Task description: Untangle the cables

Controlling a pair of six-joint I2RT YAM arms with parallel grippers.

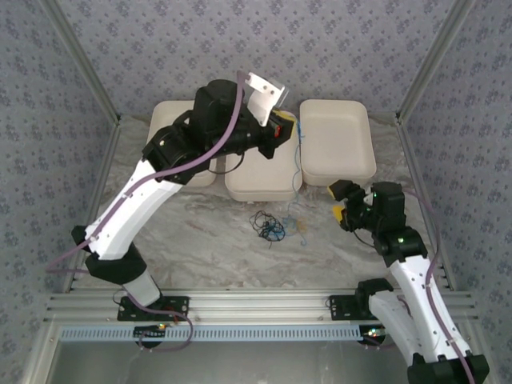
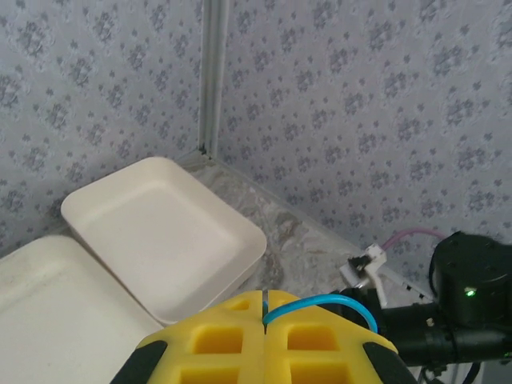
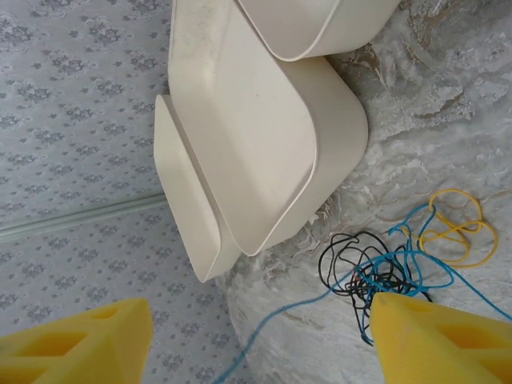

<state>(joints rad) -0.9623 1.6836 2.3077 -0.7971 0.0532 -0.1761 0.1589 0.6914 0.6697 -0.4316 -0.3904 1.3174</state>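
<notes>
The left claw (image 1: 286, 128) is up high over the white trays (image 1: 256, 186) at the back. It is shut tight on the blue cable (image 2: 320, 302), which pokes out in a small loop between its yellow fingers (image 2: 216, 340). The blue cable hangs down from there to the surface (image 1: 200, 240). There it joins a messy knot with the black cable (image 3: 344, 260) and the yellow cable (image 3: 456, 232), just in front of the trays. The right claw (image 3: 260, 324) is well above the surface, off to the right of the knot. Its jaws are wide apart and hold nothing.
</notes>
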